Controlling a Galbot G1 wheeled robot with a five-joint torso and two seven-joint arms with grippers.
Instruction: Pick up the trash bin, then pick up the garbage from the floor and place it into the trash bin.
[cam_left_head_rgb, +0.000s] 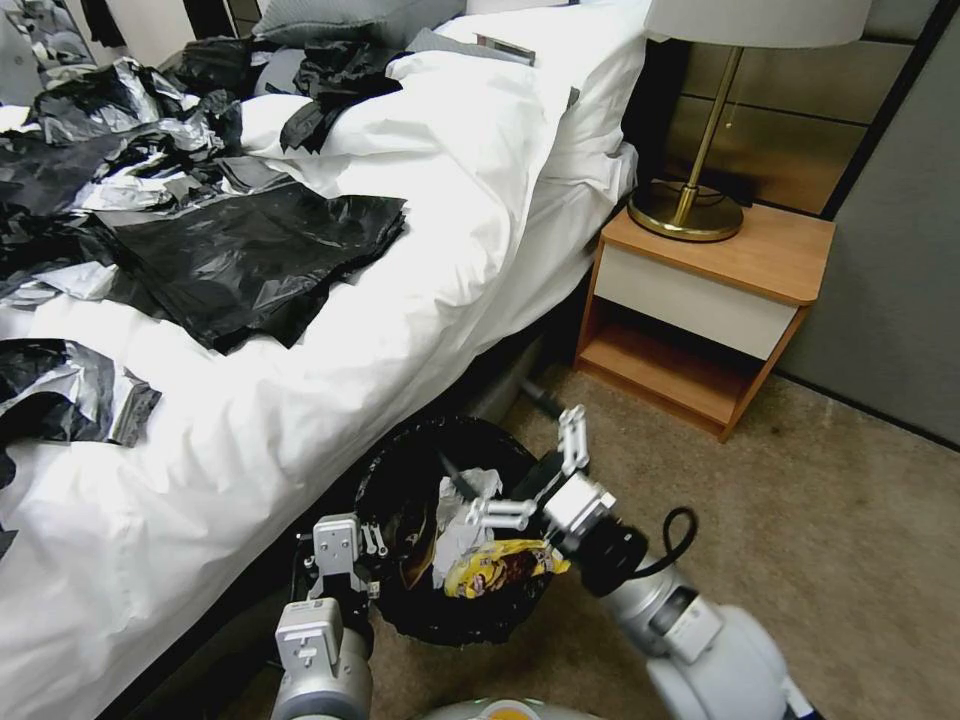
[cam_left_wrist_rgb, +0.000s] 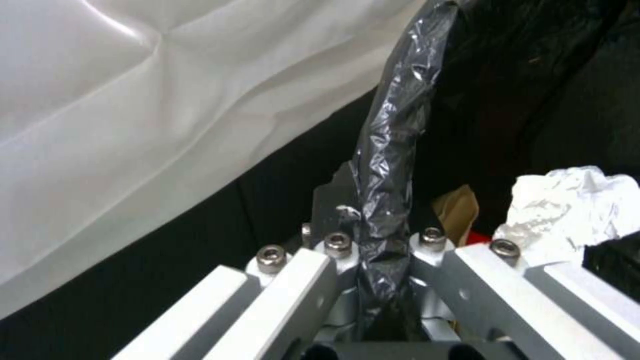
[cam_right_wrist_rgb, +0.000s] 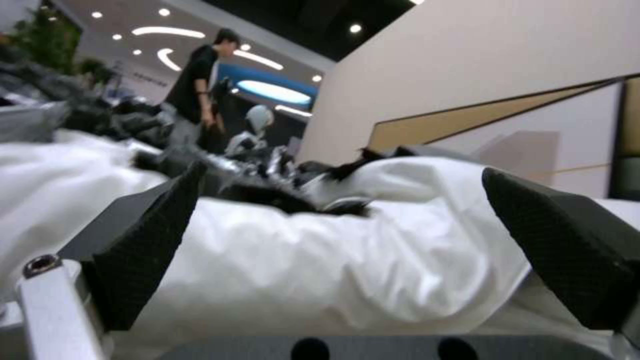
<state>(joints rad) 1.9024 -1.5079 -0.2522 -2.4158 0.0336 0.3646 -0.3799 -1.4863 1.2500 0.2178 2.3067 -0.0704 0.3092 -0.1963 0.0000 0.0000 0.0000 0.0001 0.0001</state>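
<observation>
Head view: left claw (cam_left_head_rgb: 362, 548) clamped on trash bin (cam_left_head_rgb: 400, 480) rim, right claw (cam_left_head_rgb: 530, 470) spread wide above.

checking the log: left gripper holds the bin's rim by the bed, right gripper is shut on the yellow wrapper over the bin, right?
Not quite. The left gripper does clamp the trash bin rim, but the right gripper is open and empty above it, as the right wrist view shows. The yellow wrapper already lies in the bin.

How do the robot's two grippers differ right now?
The left gripper is shut on the trash bin, pinching its black-lined rim; the right gripper is open and holds nothing. The left grips at the bin's left edge, while the right hangs above the bin's mouth, over the yellow wrapper and crumpled paper. Both are at the bin beside the bed.
</observation>
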